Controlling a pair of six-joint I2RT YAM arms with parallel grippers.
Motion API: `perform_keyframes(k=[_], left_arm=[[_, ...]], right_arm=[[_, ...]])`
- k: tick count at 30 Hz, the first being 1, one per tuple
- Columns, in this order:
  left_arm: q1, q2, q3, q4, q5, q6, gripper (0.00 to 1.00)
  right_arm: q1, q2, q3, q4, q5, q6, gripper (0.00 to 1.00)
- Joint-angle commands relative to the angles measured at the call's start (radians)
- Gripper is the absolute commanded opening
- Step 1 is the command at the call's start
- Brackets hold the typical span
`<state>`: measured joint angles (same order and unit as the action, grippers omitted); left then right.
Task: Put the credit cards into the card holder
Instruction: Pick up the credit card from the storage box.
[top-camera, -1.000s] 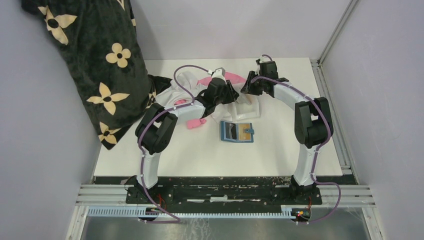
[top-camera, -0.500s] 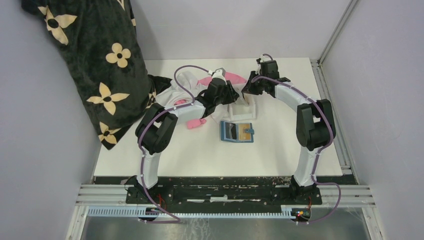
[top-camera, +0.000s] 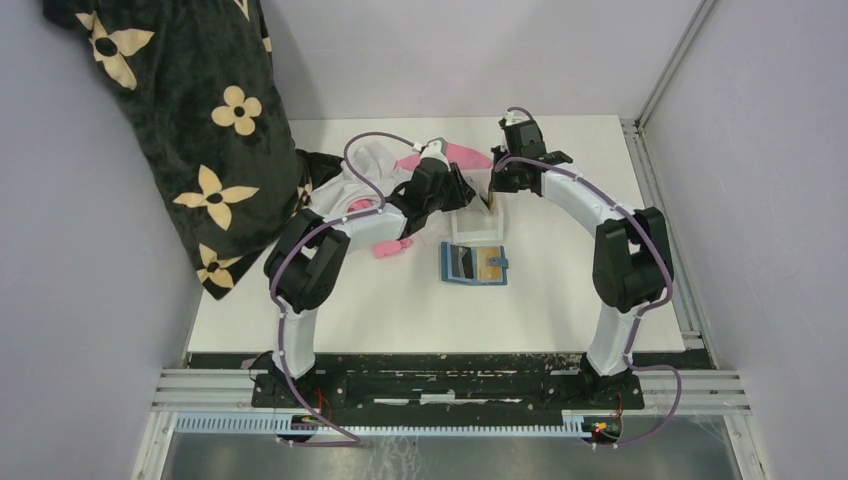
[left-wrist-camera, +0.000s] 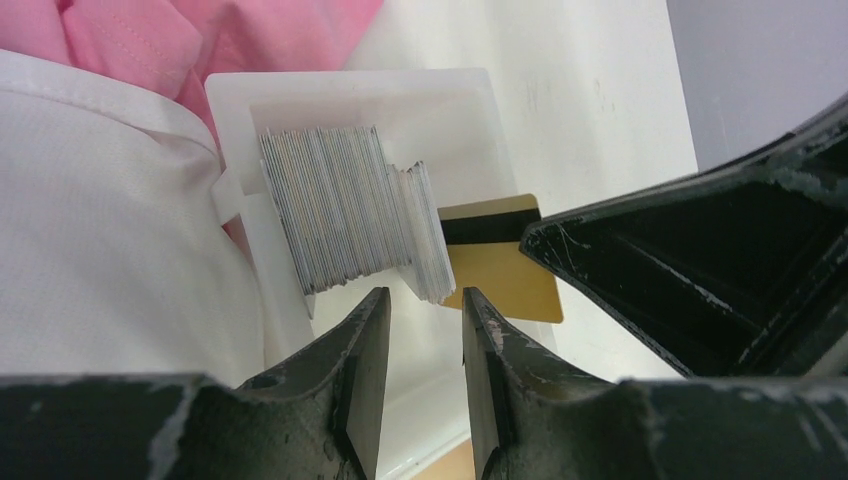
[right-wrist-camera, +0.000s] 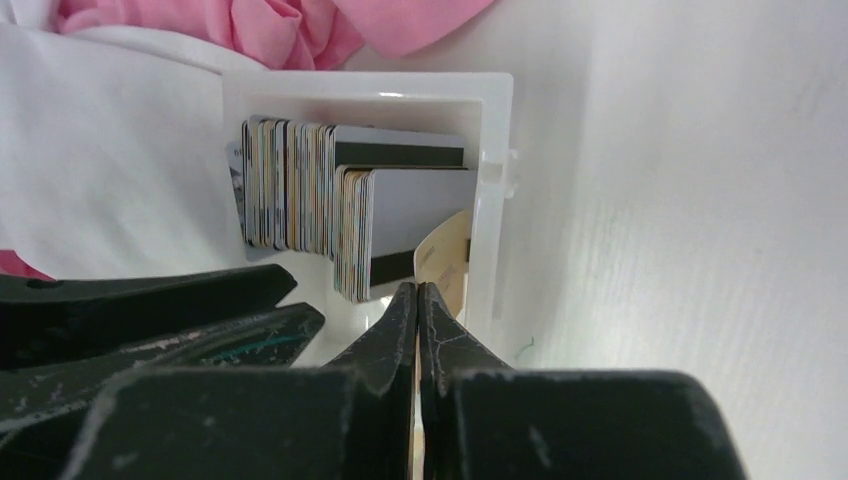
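The teal-blue card holder (top-camera: 474, 264) lies open on the table, in front of the clear tray (top-camera: 478, 233). A stack of grey credit cards (left-wrist-camera: 340, 215) stands on edge in the tray and also shows in the right wrist view (right-wrist-camera: 300, 190). My right gripper (right-wrist-camera: 418, 291) is shut on a gold-tan card (right-wrist-camera: 452, 262) at the tray's right end; the card also shows in the left wrist view (left-wrist-camera: 505, 275) and the top view (top-camera: 491, 204). My left gripper (left-wrist-camera: 425, 305) is slightly open and empty, just in front of the stack. In the top view both grippers, left (top-camera: 462, 197) and right (top-camera: 492, 192), hover over the tray.
Pink and white clothes (top-camera: 375, 175) lie against the tray's left and far side. A black floral cloth (top-camera: 200, 130) hangs at the left. A pink item (top-camera: 390, 246) lies left of the card holder. The right gripper's body (left-wrist-camera: 700, 270) is close beside my left fingers.
My right gripper has shifted left and back over the tray with the gold-tan card in it. The left gripper has edged slightly. The card holder has not moved.
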<state>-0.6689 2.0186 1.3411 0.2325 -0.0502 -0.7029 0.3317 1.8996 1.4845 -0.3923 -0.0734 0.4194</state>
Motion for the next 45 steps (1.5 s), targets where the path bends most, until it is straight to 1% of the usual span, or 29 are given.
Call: perform_keyframes(k=[1,7,10,13,16,19,23,26,30,37,41,45], left_arm=[[0.001,-0.105,-0.013,0.028,-0.016,0.013,0.40],[0.000,-0.208,-0.059,0.028,-0.038,0.026,0.41],[0.000,-0.287,-0.122,0.037,-0.043,0.040,0.41],[0.000,-0.375,-0.214,0.093,-0.025,0.067,0.42],[0.000,-0.439,-0.312,0.184,0.060,0.096,0.43],[0.000,-0.485,-0.379,0.262,0.203,0.116,0.43],[-0.001,-0.538,-0.447,0.311,0.382,0.114,0.43],[-0.001,-0.573,-0.493,0.317,0.492,0.114,0.45],[0.000,-0.602,-0.543,0.322,0.624,0.111,0.46],[-0.006,-0.535,-0.544,0.360,0.855,0.040,0.48],[-0.019,-0.501,-0.545,0.366,0.917,0.036,0.48],[-0.045,-0.468,-0.534,0.367,0.957,0.034,0.48]], right_arm=[[0.043,-0.109,0.054,-0.060,0.163,-0.090,0.01],[0.075,-0.204,0.049,-0.086,0.245,-0.136,0.01],[0.096,-0.269,0.031,-0.118,0.256,-0.141,0.01],[0.103,-0.357,-0.020,-0.147,0.224,-0.130,0.01],[0.105,-0.460,-0.086,-0.182,0.171,-0.119,0.01],[0.105,-0.582,-0.169,-0.214,0.105,-0.100,0.01],[0.105,-0.749,-0.288,-0.239,-0.009,-0.065,0.01],[0.105,-0.853,-0.379,-0.239,-0.108,-0.030,0.01],[0.105,-0.974,-0.470,-0.252,-0.187,0.006,0.01],[0.105,-1.069,-0.542,-0.288,-0.309,0.040,0.01],[0.105,-1.086,-0.576,-0.281,-0.354,0.054,0.01],[0.105,-1.083,-0.618,-0.222,-0.407,0.088,0.01]])
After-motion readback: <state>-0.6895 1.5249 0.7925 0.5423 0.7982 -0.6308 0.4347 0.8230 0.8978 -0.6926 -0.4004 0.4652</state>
